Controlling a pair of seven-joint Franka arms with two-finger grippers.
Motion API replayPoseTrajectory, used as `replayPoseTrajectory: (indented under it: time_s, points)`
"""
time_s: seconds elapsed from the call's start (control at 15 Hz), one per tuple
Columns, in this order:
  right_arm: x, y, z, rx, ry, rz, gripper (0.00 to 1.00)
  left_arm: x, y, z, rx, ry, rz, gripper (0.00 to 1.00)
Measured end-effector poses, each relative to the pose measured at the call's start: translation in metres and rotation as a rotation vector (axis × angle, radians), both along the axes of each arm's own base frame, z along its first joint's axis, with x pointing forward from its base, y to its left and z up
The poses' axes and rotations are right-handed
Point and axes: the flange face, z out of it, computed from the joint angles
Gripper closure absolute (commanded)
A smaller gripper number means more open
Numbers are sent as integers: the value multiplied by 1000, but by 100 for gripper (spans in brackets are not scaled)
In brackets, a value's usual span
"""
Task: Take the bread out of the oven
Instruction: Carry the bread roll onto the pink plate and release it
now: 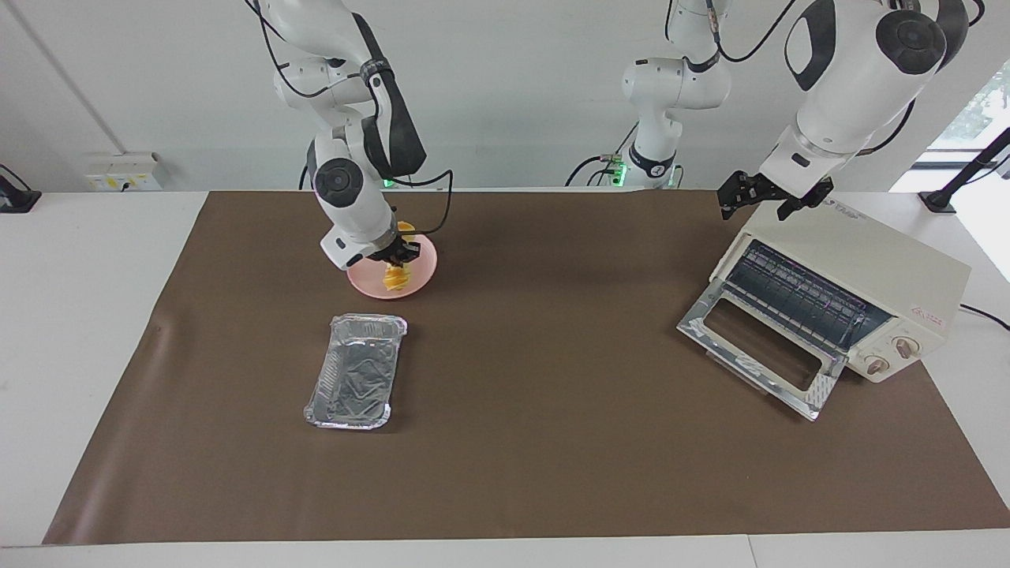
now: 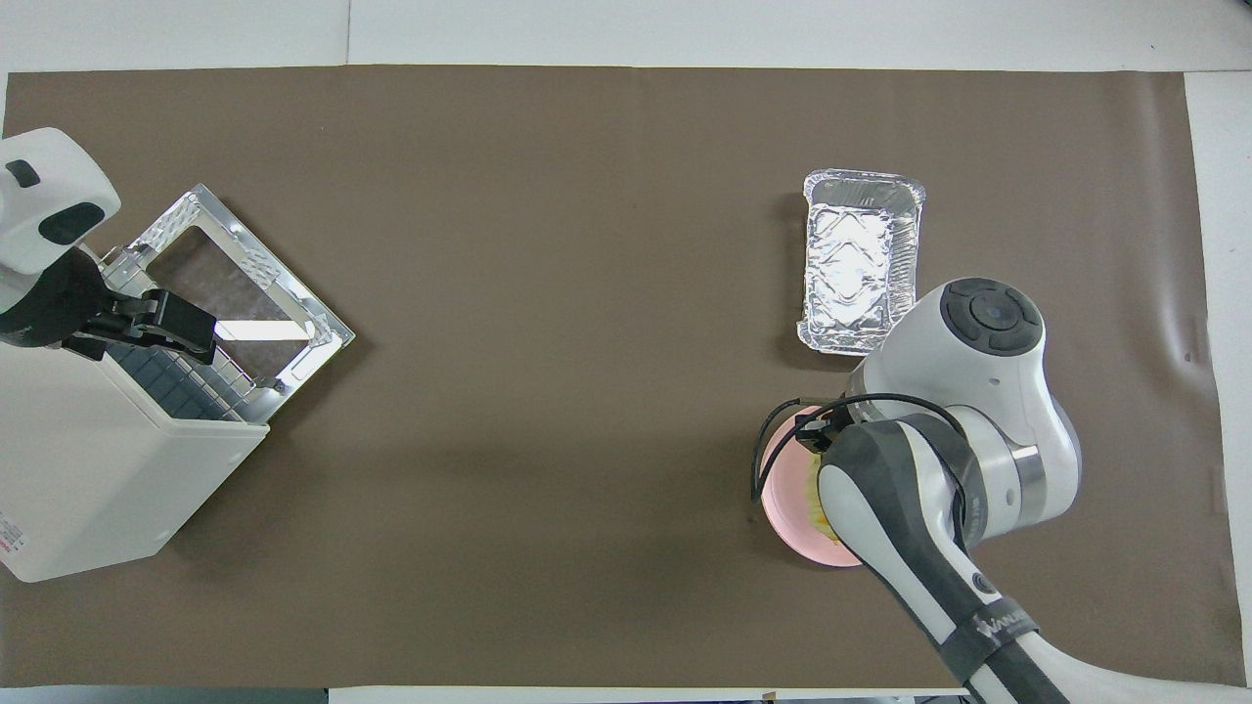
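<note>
The orange-yellow ridged bread (image 1: 395,279) is over the pink plate (image 1: 424,272), toward the right arm's end of the table. My right gripper (image 1: 399,254) is shut on the bread's middle, low over the plate, and the loaf sticks out on both sides of it. In the overhead view the right arm hides the gripper; only a yellow sliver of the bread (image 2: 813,486) and part of the plate (image 2: 782,489) show. The cream-white oven (image 1: 876,272) stands at the left arm's end with its glass door (image 1: 761,347) folded down, and its wire rack is bare. My left gripper (image 1: 753,197) hovers over the oven's top.
A crinkled silver foil tray (image 1: 357,371) lies empty on the brown mat, farther from the robots than the plate; it also shows in the overhead view (image 2: 861,259). The oven (image 2: 88,469) sits at an angle at the mat's edge.
</note>
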Motion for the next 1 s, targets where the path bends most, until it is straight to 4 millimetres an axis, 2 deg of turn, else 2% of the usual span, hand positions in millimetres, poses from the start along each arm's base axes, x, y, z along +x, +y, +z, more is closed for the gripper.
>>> replayPoseTrajectory:
  time_s: [0.27,0.33,0.47,0.67,0.8,0.87,1.0]
  points:
    - [-24,-4,-22,3,-42,22,100,0,0,0,0,0,0,0]
    - [-27,-5,-25,5,-44,36,95,0,0,0,0,0,0,0]
    - [-30,-6,-25,8,-48,45,0,0,0,0,0,0,0,0]
    - [-31,-6,-22,9,-55,47,0,0,0,0,0,0,0,0]
    - [-25,-5,-13,15,-75,47,0,0,0,0,0,0,0,0]
    - [-19,-3,-3,20,-89,48,0,0,0,0,0,0,0,0]
    - [-3,-2,30,22,-110,55,0,0,0,0,0,0,0,0]
